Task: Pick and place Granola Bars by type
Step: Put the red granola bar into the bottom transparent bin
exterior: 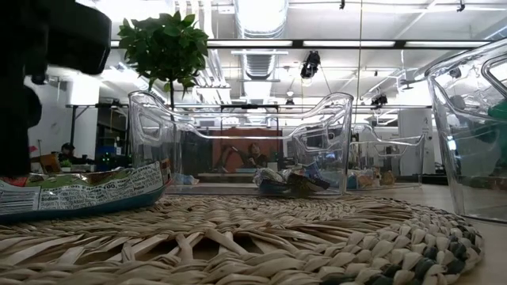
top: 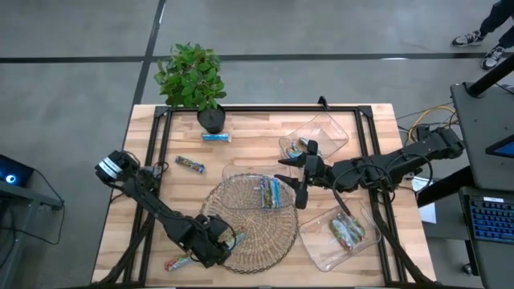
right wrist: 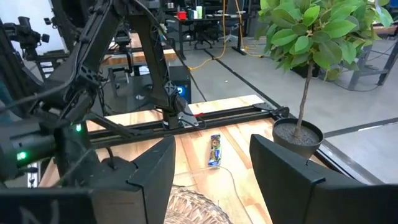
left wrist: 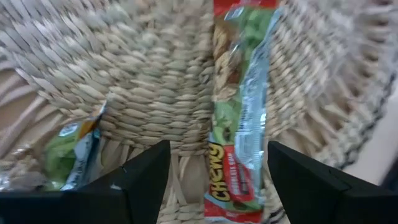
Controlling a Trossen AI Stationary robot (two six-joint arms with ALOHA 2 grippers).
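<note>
Left gripper [left wrist: 217, 180] part-open astride a green-red granola bar [left wrist: 239, 118] on the wicker mat [left wrist: 155, 74]; right gripper [right wrist: 211, 168] part-open, empty.

From my remote seat this looks like a robotics lab or workshop: bare ceiling ducts [exterior: 261, 59] and strip lights at twelve o'clock, a grey concrete floor [top: 72, 88], workbenches [right wrist: 134, 59] with loose cables, and a keyboard [top: 490, 221] at four o'clock.
</note>
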